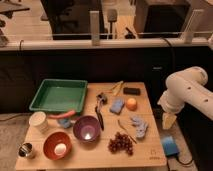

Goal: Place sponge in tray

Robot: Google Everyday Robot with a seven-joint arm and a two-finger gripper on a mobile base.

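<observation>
A blue sponge (117, 105) lies on the wooden table near its middle, next to an orange (131, 103). The green tray (59, 86) sits at the table's back left, and nothing shows inside it. My gripper (169, 121) hangs from the white arm (186, 91) beyond the table's right edge, pointing down. It is well to the right of the sponge and holds nothing that I can see.
A purple bowl (86, 128), a red bowl (57, 144), grapes (121, 143), a white cup (38, 121), a metal cup (26, 150), a carrot (61, 114), a black utensil (99, 112), a black box (132, 91) and a pale blue cloth (139, 126) lie on the table. A blue object (169, 146) sits off its right edge.
</observation>
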